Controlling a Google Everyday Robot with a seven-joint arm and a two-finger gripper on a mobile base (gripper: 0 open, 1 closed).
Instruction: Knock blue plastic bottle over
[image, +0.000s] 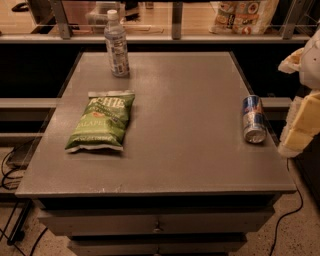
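Observation:
The blue plastic bottle (116, 46) stands upright at the far left of the grey table (185, 155). It is clear, with a white cap and a pale blue-and-white label. My gripper (302, 125) shows at the right edge of the view, beyond the table's right side and partly cut off. It is far from the bottle, with the whole table top between them, and it holds nothing that I can see.
A green chip bag (101, 121) lies flat on the left half of the table. A blue-and-silver can (254, 120) lies on its side near the right edge, close to my gripper. A railing and shelf (175, 30) run behind the table. Drawers (157, 225) sit below the front edge.

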